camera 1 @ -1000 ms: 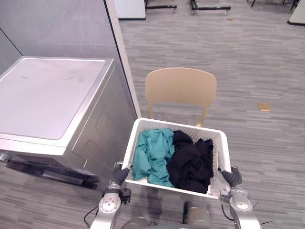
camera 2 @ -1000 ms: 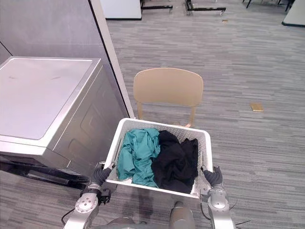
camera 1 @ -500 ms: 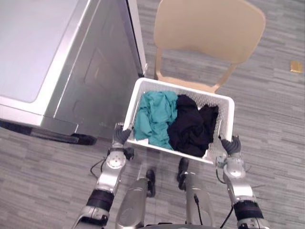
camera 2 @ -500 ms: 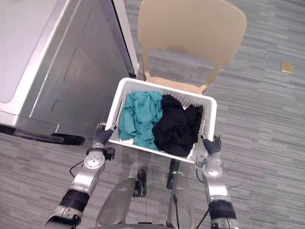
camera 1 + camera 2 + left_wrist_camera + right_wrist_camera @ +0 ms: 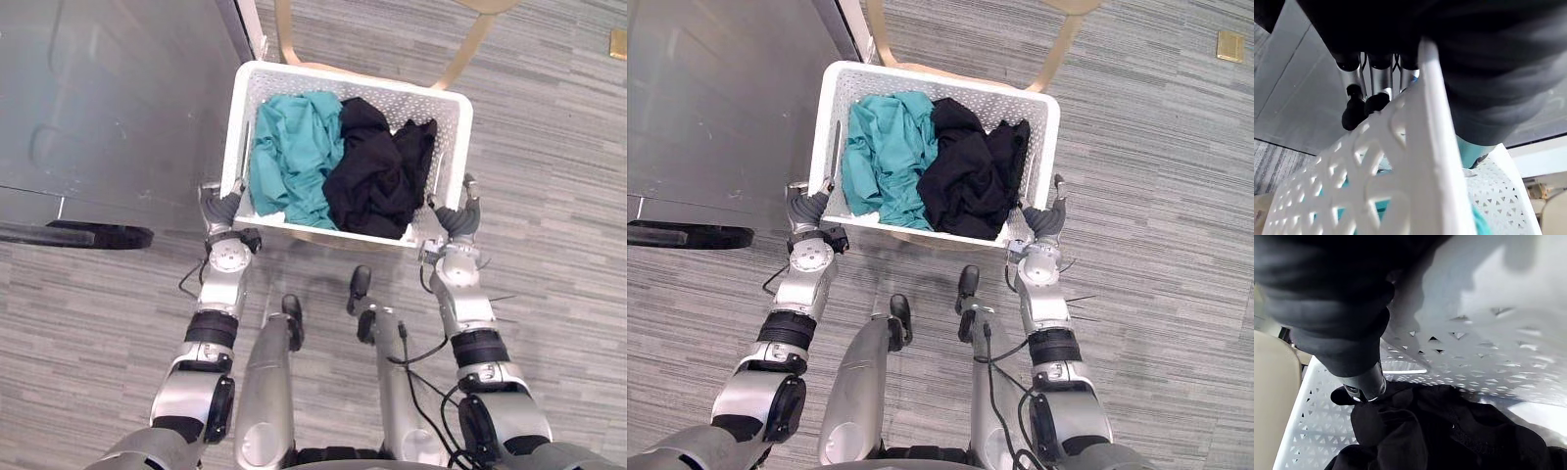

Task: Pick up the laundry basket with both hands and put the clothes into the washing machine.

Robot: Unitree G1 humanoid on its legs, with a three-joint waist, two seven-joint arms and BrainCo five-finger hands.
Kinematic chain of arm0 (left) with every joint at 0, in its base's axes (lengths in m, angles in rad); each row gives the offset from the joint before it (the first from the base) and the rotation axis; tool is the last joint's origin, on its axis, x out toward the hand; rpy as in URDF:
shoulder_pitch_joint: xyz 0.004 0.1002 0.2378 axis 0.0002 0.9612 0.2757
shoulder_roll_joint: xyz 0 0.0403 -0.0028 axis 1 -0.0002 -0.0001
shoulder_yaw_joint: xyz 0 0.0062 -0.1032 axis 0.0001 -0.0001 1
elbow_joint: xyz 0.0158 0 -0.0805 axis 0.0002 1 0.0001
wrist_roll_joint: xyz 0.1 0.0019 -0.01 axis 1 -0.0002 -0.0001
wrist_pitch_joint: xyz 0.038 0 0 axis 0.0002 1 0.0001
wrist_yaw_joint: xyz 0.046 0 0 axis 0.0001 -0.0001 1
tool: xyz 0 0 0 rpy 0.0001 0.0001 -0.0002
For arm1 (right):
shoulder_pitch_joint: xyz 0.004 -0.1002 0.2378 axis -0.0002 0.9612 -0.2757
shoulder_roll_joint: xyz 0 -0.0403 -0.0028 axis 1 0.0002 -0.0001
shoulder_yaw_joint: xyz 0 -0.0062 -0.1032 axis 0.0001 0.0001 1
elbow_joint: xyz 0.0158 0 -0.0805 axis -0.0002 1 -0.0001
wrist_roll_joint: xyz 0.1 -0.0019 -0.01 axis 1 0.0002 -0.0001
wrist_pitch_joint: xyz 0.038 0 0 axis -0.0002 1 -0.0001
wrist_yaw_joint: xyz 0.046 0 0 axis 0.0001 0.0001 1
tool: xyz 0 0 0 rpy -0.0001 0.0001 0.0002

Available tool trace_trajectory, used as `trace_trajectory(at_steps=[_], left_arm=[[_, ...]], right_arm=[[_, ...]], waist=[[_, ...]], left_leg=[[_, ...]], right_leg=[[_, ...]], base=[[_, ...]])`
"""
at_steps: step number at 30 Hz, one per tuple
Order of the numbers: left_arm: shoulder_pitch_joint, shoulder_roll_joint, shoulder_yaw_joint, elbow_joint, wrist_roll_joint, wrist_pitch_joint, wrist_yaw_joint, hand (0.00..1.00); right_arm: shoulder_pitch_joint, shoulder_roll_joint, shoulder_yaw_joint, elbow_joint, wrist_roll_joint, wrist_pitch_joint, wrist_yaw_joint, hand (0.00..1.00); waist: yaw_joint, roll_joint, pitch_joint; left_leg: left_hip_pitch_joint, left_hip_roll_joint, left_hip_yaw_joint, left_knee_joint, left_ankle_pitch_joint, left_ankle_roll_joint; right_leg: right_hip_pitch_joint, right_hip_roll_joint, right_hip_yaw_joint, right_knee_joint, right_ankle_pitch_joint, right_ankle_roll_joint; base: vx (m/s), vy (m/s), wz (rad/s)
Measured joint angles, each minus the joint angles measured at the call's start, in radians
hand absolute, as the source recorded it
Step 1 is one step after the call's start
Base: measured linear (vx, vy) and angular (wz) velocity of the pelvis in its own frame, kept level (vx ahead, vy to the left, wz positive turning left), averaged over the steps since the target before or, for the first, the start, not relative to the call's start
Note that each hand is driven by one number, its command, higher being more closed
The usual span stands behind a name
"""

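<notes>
Mostly cropped chair (image 5: 470, 41) behind basket (image 5: 343, 71)

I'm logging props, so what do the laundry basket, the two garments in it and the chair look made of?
The laundry basket is likely moulded plastic, matte white: its walls are a regular triangle lattice. The teal garment and black garment are soft cloth, crumpled into folds; fibre cannot be told. The chair is smooth tan, wood or plastic, unclear.
</notes>
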Motion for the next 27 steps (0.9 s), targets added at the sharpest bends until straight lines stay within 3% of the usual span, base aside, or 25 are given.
trace_trajectory(at_steps=[8,11,16,21,27], left_arm=[[0.17,-0.038,0.028,-0.18,-0.004,-0.019,0.009,0.0],[0.244,-0.046,0.028,-0.279,-0.046,-0.052,-0.033,0.0],[0.391,-0.066,0.027,-0.398,-0.112,-0.095,-0.1,0.0],[0.545,-0.129,0.016,-0.407,-0.11,-0.099,-0.153,0.0],[0.705,-0.141,0.015,-0.281,-0.11,-0.085,-0.269,0.0]], right_arm=[[0.17,0.023,-0.007,-0.207,0.014,-0.023,0.004,0.0],[0.237,0.018,-0.027,-0.304,0.014,-0.04,0.014,0.0],[0.36,0.012,-0.035,-0.425,0.012,-0.055,0.055,0.0],[0.557,-0.001,-0.061,-0.435,0.01,-0.063,0.127,0.0],[0.713,0.017,-0.112,-0.27,0.003,-0.065,0.202,0.0]], waist=[[0.004,0.001,0.0],[0.023,0.001,0.0],[0.028,0.005,-0.007],[0.05,0.038,-0.093],[0.05,0.043,-0.196]], left_leg=[[0.1,-0.01,0.008,-0.059,0.009,-0.007],[0.14,-0.014,0.009,-0.087,0.017,-0.014],[0.243,-0.031,0.001,-0.169,0.04,-0.027],[0.327,-0.039,-0.005,-0.242,0.049,-0.028],[0.462,-0.063,-0.008,-0.348,0.086,-0.028]], right_leg=[[0.087,-0.001,0.002,-0.03,-0.005,-0.006],[0.118,-0.002,-0.001,-0.035,-0.012,-0.012],[0.197,-0.014,-0.014,-0.048,-0.039,-0.012],[0.266,-0.017,-0.03,-0.067,-0.063,-0.004],[0.369,-0.038,-0.046,-0.079,-0.103,0.017]], base=[[0.01,0.0,0.01],[0.04,-0.01,0.05],[0.07,-0.031,0.13],[0.12,-0.002,0.09],[0.13,0.022,0.16]])
